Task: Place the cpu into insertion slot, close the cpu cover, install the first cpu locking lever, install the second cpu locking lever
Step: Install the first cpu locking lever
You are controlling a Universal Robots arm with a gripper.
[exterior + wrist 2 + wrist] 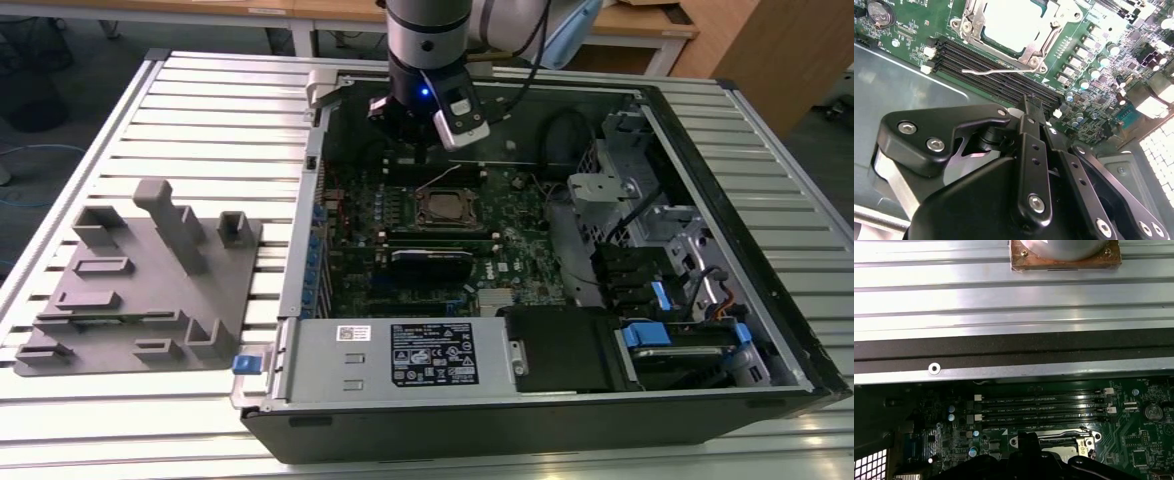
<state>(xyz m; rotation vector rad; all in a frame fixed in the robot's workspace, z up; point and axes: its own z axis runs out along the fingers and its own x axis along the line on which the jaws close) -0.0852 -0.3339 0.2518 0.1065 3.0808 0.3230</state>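
Second wrist view, upper centre: cpu cover [974, 22] shut over cpu [1011, 20]; gripper [1029, 102], pinched together and empty, likely must press the loose locking lever [991, 71] down.

arm [427, 40] at top centre of the exterior view: silver-grey cylinder, black section under it, small blue light [424, 93] lit on the front. white-and-silver camera module [461, 117] mounted on its side at a slant. thin black cable [538, 45] runs down just right of it. gripper [1030, 107] in the second wrist view: matte black link plates, rounded ends, silver socket-head screws [935, 145] at the pivots, small holes down the centre bar.
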